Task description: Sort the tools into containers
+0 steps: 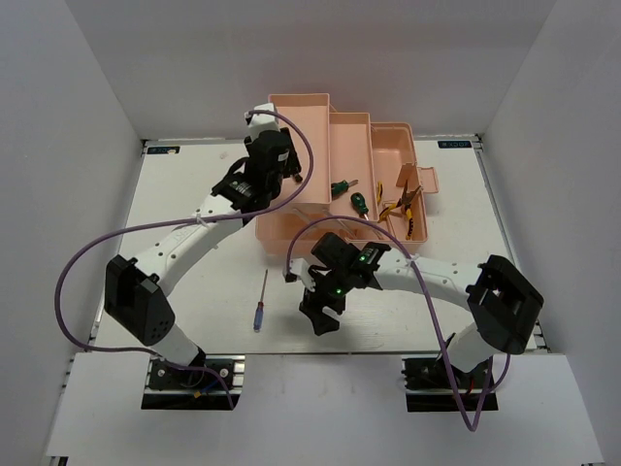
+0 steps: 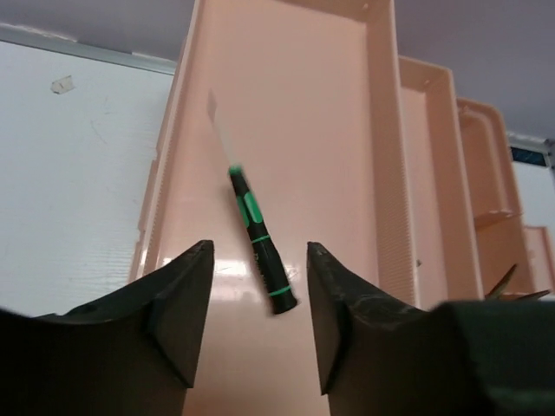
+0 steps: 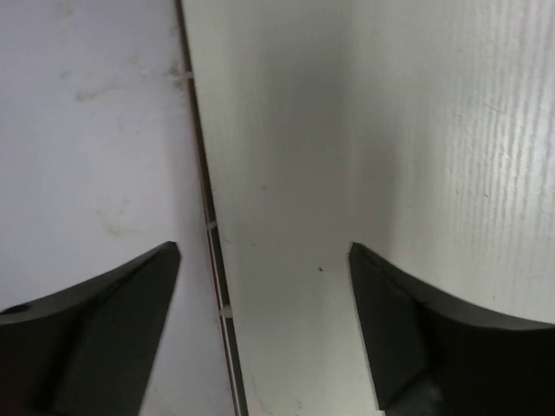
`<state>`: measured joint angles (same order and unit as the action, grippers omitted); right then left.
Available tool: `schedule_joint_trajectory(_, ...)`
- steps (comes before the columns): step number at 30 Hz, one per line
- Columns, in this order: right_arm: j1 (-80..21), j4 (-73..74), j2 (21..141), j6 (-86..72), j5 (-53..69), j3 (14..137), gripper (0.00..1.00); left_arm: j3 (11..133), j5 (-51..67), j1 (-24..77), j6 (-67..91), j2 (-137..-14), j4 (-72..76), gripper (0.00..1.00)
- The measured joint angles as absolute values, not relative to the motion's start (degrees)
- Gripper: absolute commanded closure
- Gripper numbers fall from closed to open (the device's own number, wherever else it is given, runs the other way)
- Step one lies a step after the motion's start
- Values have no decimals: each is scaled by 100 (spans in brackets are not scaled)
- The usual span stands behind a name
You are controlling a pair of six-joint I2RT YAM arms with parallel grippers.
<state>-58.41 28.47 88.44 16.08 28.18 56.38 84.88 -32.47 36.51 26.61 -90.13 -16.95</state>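
The salmon-pink toolbox [image 1: 301, 107] stands open at the back middle, its trays stepped to the right. My left gripper [image 1: 277, 175] hovers open over the large left tray [image 2: 295, 104]. A slim black screwdriver with green bands [image 2: 260, 247] lies blurred in that tray, just ahead of the jaws and free of them. Two stubby green-handled screwdrivers [image 1: 342, 186] [image 1: 360, 202] rest in the middle tray. Yellow-and-black pliers [image 1: 403, 202] sit in the right tray. A slim blue-handled screwdriver [image 1: 260, 306] lies on the table. My right gripper [image 1: 320, 318] [image 3: 264, 247] hangs open over the table, to the right of that screwdriver, empty.
White walls enclose the table [image 1: 184, 194] on three sides. A dark seam [image 3: 208, 217] in the table surface runs under the right gripper. Purple cables loop over both arms. The arm bases stand at the near edge.
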Motion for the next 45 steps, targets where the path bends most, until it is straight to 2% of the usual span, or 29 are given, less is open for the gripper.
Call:
schedule_joint_trajectory(9,-6093,2661,9854,867,2132,6593,10,8733,-3061,3533,2596,-9000,-1953,35)
schedule_joint_trajectory(12,-6145,2598,10259,478,2027,7017,40,8624,-3118,3531,2589,-8597,-2091,31)
schedule_joint_trajectory(15,-6217,2543,10654,-45,1885,7481,54,7946,-3361,3535,2635,-7548,-2248,24)
schedule_joint_trajectory(16,-6243,2543,10796,-274,1806,7679,55,7655,-3485,3535,2683,-7085,-2364,20)
schedule_joint_trajectory(21,-6434,2578,11362,-1297,1402,8455,59,6654,-4187,3524,3063,-5057,-3249,19)
schedule_joint_trajectory(25,-6595,2786,11666,-2073,972,8886,50,6272,-4484,3518,3457,-4228,-3975,19)
schedule_joint_trajectory(29,-6718,3048,11950,-2604,626,9347,46,5902,-4517,3518,3780,-3962,-4471,19)
schedule_joint_trajectory(40,-6834,3304,12597,-3238,-316,9830,48,5614,-4440,3518,4165,-3555,-4958,18)
schedule_joint_trajectory(45,-6838,3306,12606,-3286,-502,9786,63,5524,-4412,3518,4206,-3446,-5000,18)
